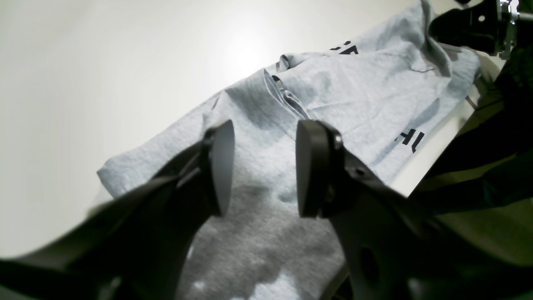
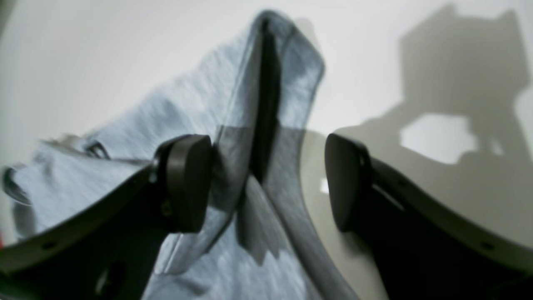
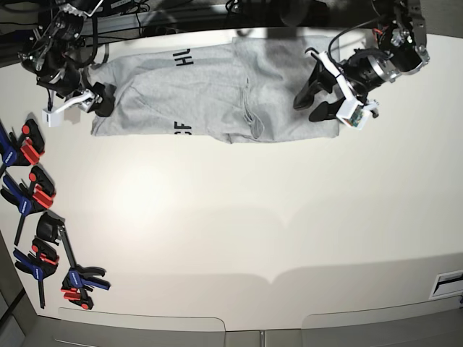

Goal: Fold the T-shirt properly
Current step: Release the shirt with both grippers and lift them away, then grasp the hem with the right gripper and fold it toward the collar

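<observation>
- Base view: you have the T-shirt [image 3: 210, 97] lying along the far edge of the bench [image 3: 239, 224], already narrowed into a long band, with black lettering showing on turned-over parts.
- Your left gripper [image 3: 316, 97] stands over the right end of the band, its jaws apart and holding nothing. In the left wrist view the cloth lies flat beneath the gap between the pads, not between them.
- Your right gripper [image 3: 101, 100] sits at the left end, jaws mostly open and empty. The right wrist view shows a raised ridge of cloth [image 2: 266, 104] standing between the pads, touching neither that I can confirm.
- Judgement: the lengthwise folds look done; the crosswise fold remains.
- Risk: closing on that ridge alone may catch only the top layer, so the band opens as you lift.
- Risk: the middle is bunched near the collar [image 3: 249, 116]; carrying one end over would trap that wrinkle in the fold.
- Risk: the far hem lies at the bench edge; an uneven pull between the two ends could drag cloth off it.
- Clamps [image 3: 43, 238] lie well apart on the left; no hazard.
</observation>
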Action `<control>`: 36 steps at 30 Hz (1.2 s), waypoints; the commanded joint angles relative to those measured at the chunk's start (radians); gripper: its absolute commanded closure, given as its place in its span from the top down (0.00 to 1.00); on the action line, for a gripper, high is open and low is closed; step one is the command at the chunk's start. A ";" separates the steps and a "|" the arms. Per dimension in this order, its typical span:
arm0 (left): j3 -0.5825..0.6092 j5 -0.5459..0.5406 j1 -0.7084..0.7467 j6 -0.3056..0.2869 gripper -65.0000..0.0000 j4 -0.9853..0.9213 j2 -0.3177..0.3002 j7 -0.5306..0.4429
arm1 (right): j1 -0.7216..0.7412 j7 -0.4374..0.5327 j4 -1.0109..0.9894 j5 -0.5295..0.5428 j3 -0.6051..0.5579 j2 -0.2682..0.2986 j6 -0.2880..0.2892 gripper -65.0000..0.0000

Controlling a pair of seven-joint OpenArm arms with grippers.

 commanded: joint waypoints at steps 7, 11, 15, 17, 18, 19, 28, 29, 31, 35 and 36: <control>-0.003 -0.020 -0.005 -0.009 0.35 0.014 -0.006 -0.024 | -0.003 -0.084 -0.008 0.116 0.002 0.010 0.053 0.62; -0.003 -0.020 -0.005 -0.009 0.35 0.014 -0.006 -0.024 | -0.003 -0.089 -0.008 0.117 0.002 0.010 0.054 0.62; -0.003 -0.020 -0.006 -0.009 0.35 0.014 -0.006 -0.025 | -0.003 -0.092 -0.008 0.134 0.002 0.011 0.074 0.48; -0.006 -0.020 -0.008 -0.009 0.35 0.015 -0.006 -0.028 | -0.002 -0.095 -0.008 0.144 0.002 0.011 0.083 0.29; -0.014 -0.021 -0.008 -0.009 0.35 0.016 -0.006 -0.029 | -0.002 -0.094 -0.008 0.152 0.002 0.011 0.087 0.18; -0.025 -0.021 -0.008 -0.009 0.35 0.016 -0.006 -0.032 | -0.002 -0.092 -0.008 0.159 0.002 0.011 0.088 0.07; -0.208 0.005 0.025 0.114 0.00 0.000 -0.006 -0.024 | 0.053 -0.042 -0.008 0.194 0.002 0.011 0.169 0.00; -0.219 0.018 0.035 0.123 0.00 -0.014 -0.006 -0.024 | 0.059 -0.045 -0.008 0.227 0.002 0.011 0.186 0.00; -0.226 0.049 0.055 0.146 0.00 -0.068 -0.006 -0.030 | 0.071 -0.071 -0.007 0.306 0.002 0.010 0.190 0.00; -0.226 0.054 0.060 0.152 0.00 -0.248 -0.006 -0.035 | 0.085 -0.172 -0.005 0.476 0.000 0.010 0.190 0.00; -0.226 0.054 0.059 0.152 0.00 -0.291 -0.006 -0.041 | 0.085 -0.202 -0.003 0.516 -0.005 0.009 0.190 0.00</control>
